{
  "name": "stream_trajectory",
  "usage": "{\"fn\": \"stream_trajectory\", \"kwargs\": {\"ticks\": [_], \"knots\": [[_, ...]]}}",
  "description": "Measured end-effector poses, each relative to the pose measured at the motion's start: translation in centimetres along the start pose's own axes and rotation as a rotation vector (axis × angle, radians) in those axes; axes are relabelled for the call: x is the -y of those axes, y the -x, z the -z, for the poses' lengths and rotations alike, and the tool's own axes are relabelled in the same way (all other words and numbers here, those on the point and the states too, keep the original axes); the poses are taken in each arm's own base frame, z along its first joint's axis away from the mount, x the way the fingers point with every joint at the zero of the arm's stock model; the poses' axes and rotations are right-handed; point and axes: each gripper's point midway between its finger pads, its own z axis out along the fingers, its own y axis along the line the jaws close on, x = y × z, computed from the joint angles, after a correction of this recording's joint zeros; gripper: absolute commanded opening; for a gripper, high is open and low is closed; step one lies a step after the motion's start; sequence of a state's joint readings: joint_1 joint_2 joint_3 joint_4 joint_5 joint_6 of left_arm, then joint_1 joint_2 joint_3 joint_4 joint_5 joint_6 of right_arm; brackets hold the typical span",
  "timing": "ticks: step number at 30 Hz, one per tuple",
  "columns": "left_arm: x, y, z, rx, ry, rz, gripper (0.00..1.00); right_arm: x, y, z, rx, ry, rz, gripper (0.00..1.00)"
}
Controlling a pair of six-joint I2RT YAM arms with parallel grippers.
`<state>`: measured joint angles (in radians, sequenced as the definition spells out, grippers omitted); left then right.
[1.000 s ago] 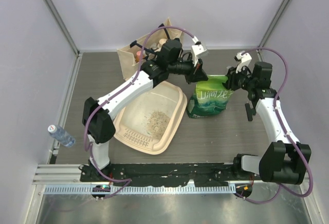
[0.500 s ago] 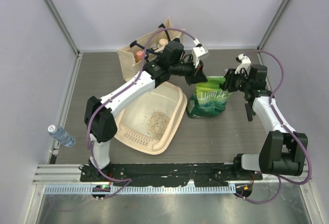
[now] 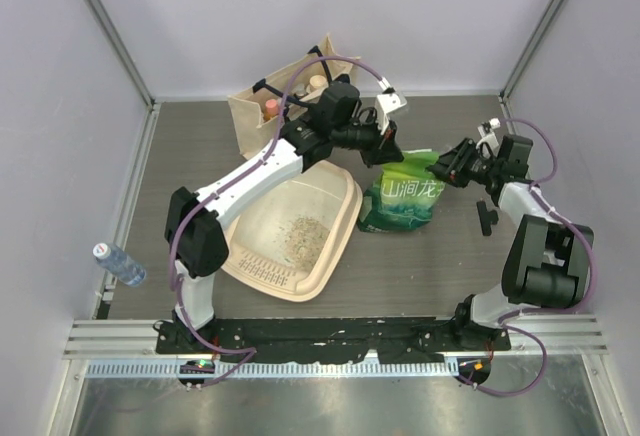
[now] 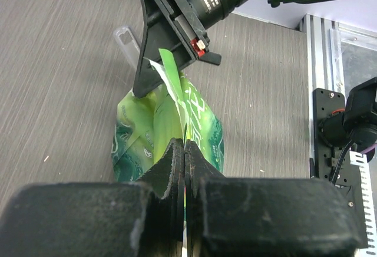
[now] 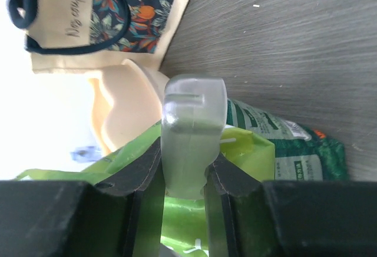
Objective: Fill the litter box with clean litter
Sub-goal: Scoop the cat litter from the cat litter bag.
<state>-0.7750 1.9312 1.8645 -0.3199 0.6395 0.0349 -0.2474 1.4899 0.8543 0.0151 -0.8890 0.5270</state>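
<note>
The cream litter box (image 3: 330, 256) lies left of centre with a thin patch of clean litter (image 3: 300, 231) on its floor; its rim also shows in the right wrist view (image 5: 126, 104). A green bag (image 3: 405, 196) stands right of it. My left gripper (image 3: 385, 153) is shut on the bag's top edge, seen close in the left wrist view (image 4: 184, 148), where the bag (image 4: 203, 124) hangs beyond the jaws. My right gripper (image 3: 457, 168) is shut on a translucent plastic clip (image 5: 193, 127) at the bag's (image 5: 277, 157) top; this gripper (image 5: 185, 154) also shows in the left wrist view (image 4: 177, 45).
A beige tote bag (image 3: 262, 108) with items inside stands at the back, close behind the litter box. A water bottle (image 3: 120, 264) lies at the left edge. A small black object (image 3: 487, 218) lies near the right arm. Walls close in the table on three sides.
My right arm has folded and its gripper has moved a little down and turned with the clip. The bag's top leans slightly more towards the front. The left gripper has barely moved.
</note>
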Motion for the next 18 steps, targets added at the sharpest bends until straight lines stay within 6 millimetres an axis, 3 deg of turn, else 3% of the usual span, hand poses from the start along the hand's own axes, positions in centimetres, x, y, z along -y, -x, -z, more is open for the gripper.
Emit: {"fn": "stream_trajectory", "kwargs": {"ticks": [9,18], "knots": [[0.2,1.2,0.0,0.028,-0.008,-0.02,0.0,0.6,2.5,1.8,0.052,0.05,-0.279,0.01],[0.5,2.0,0.2,0.045,-0.017,-0.035,0.0,1.4,5.7,4.1,0.159,0.059,-0.404,0.01]]}}
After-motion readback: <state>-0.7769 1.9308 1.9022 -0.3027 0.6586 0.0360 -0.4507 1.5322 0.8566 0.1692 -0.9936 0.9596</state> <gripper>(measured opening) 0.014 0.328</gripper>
